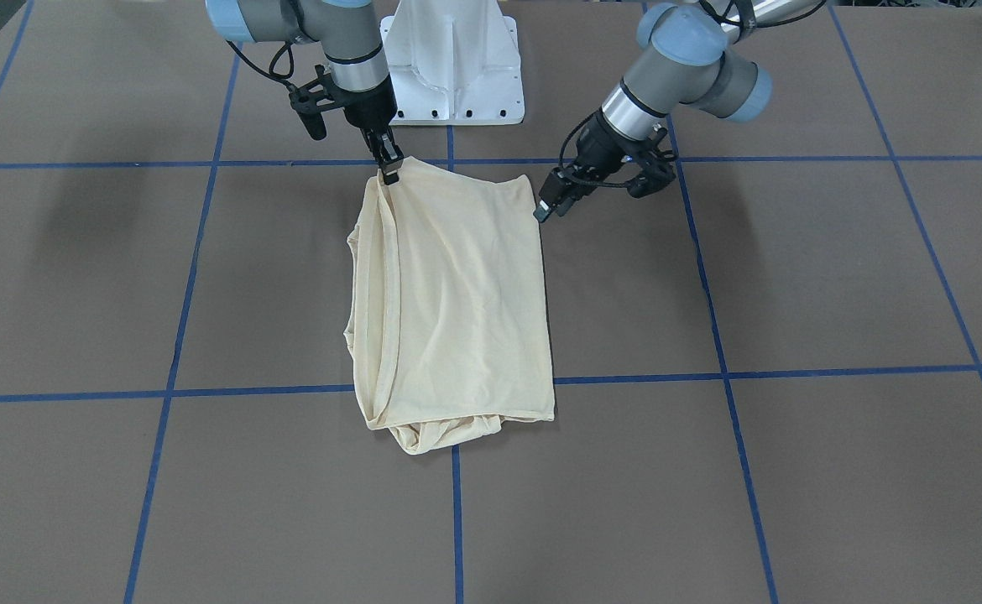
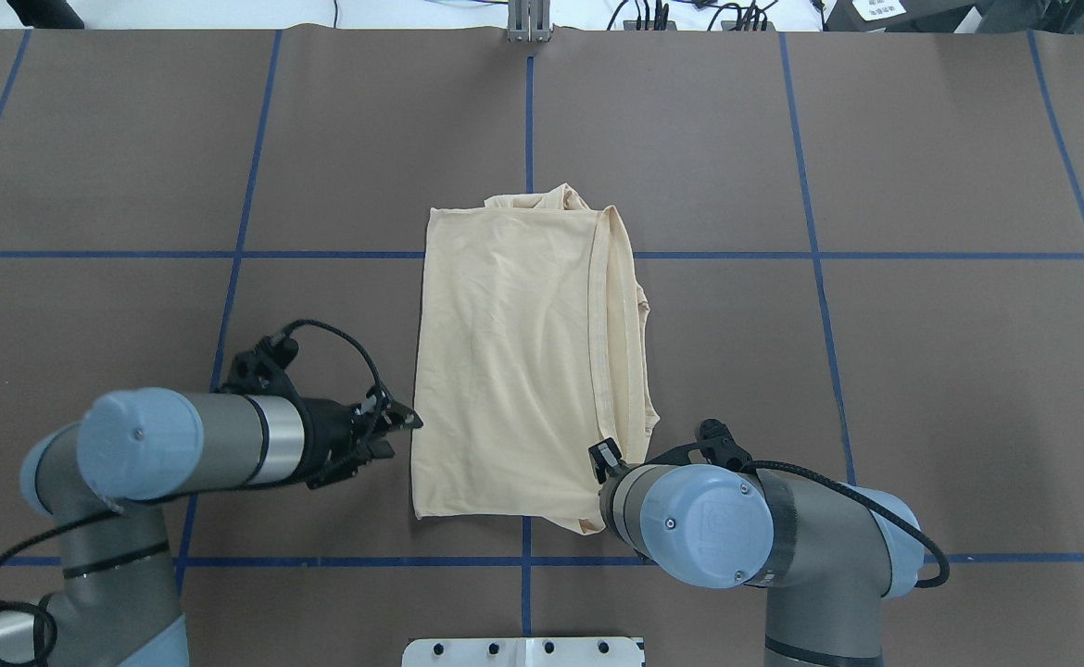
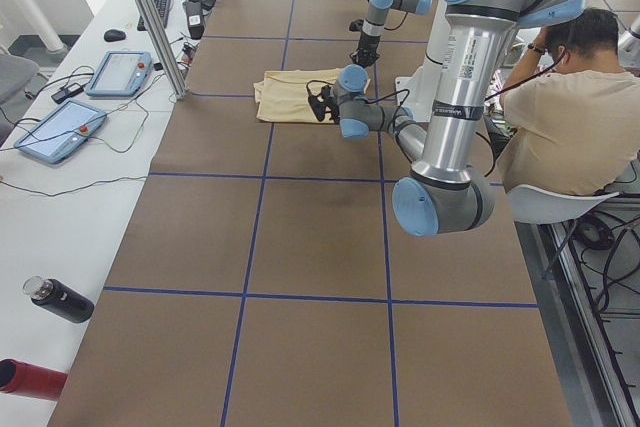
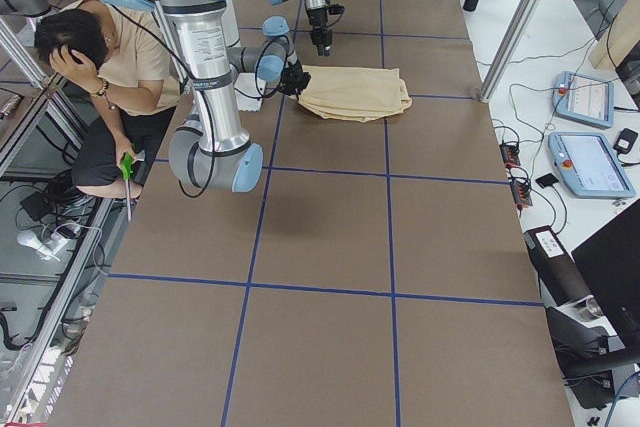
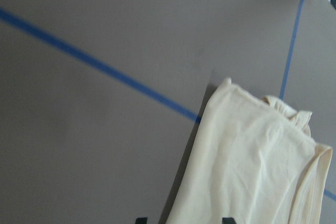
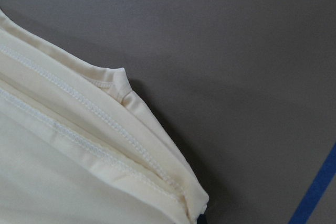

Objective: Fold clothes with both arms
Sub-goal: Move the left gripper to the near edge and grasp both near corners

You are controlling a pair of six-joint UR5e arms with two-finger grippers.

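Note:
The clothes are one pale cream-yellow shirt [image 1: 457, 302], folded into a rectangle at the table's middle [image 2: 514, 371], with its print hidden. My right gripper [image 1: 389, 170] is shut on the shirt's corner nearest the robot, and the stitched hems [image 6: 63, 161] fill the right wrist view. In the overhead view the right wrist covers most of that gripper. My left gripper [image 1: 544, 210] stands open at the other near corner. Its two fingertips sit apart at the bottom of the left wrist view, with the shirt's edge [image 5: 252, 171] between them. It holds nothing.
The white pedestal base [image 1: 453, 63] stands just behind the shirt. A seated person [image 3: 570, 117] is beside the robot, off the table. Tablets [image 3: 120, 72], a metal post [image 3: 150, 22] and a dark bottle [image 3: 60, 299] line the far side. Blue tape lines grid the brown tabletop.

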